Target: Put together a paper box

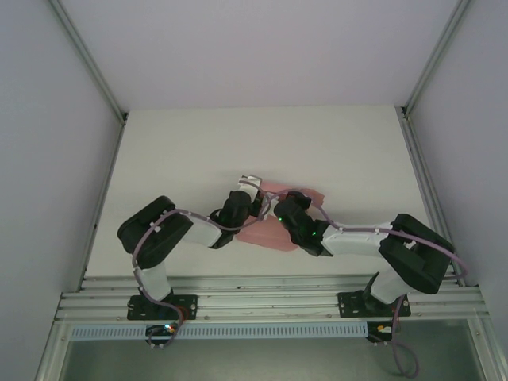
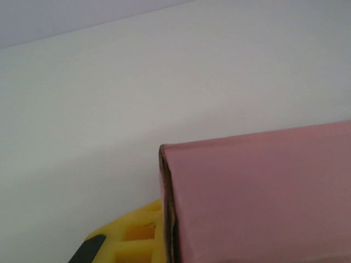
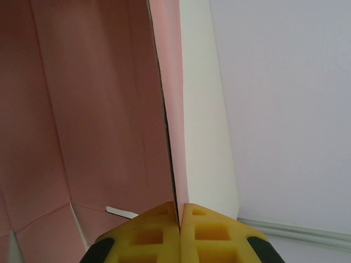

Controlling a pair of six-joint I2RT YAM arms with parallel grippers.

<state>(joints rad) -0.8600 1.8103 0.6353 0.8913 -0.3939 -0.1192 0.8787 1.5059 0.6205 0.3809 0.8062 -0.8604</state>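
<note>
The white bench [image 1: 198,151] has the pink paper box [image 1: 308,194] in its middle. The left end effector [image 1: 255,194] pinches the box's side. The right end effector [image 3: 179,207] is squeezed tight on its wall edge.

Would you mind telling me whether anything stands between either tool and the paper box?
Nothing visible does. The right tool is shut on a panel edge of the paper box, and the left tool sits right against another pink panel, apparently gripping it.
</note>
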